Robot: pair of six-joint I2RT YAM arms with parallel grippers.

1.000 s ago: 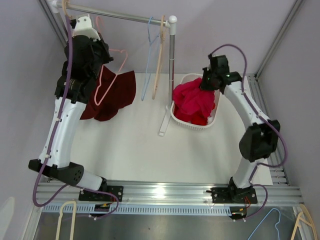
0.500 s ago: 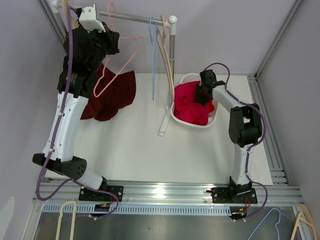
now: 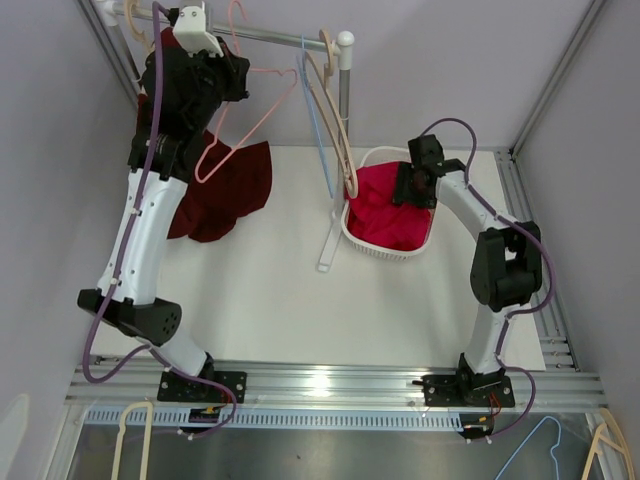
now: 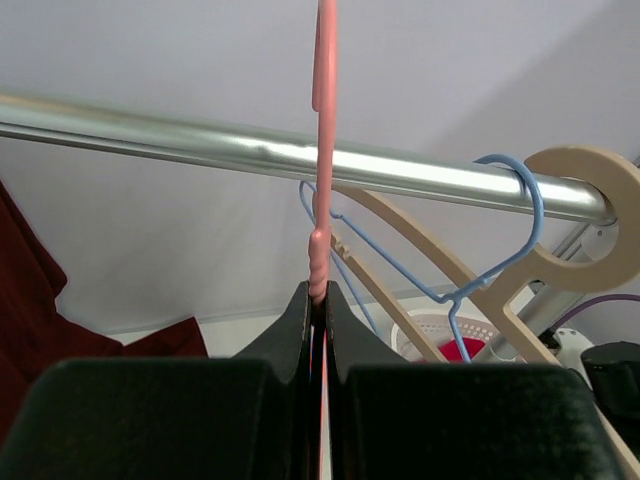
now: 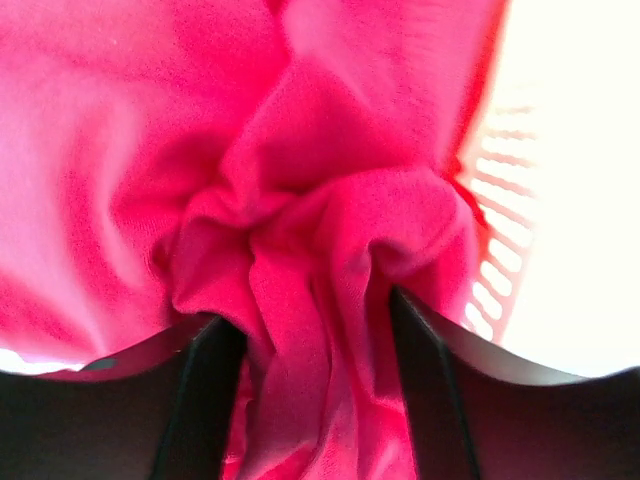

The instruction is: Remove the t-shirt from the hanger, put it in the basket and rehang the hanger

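Note:
An empty pink hanger [image 3: 262, 105] is held high beside the rail [image 3: 270, 37], with my left gripper [image 3: 235, 75] shut on it. In the left wrist view the pink hanger [image 4: 322, 150] rises straight out of the closed left gripper [image 4: 320, 295], crossing in front of the rail [image 4: 200, 140]. The bright red t-shirt [image 3: 388, 215] lies in the white basket [image 3: 355, 235]. My right gripper [image 3: 408, 190] is down on it. From the right wrist, the right gripper [image 5: 315, 325] is open, its fingers set apart on either side of a bunched fold of the t-shirt [image 5: 290, 200].
A dark red garment [image 3: 235, 190] hangs at the left under the rail. A blue hanger [image 3: 322, 140] and a wooden hanger [image 3: 335, 110] hang at the rail's right end by the stand post [image 3: 343, 110]. Spare hangers lie below the front rail [image 3: 130, 440].
My left arm has raised the pink hanger up to the rail. My right gripper went down into the basket with the t-shirt and opened; the shirt now lies flatter.

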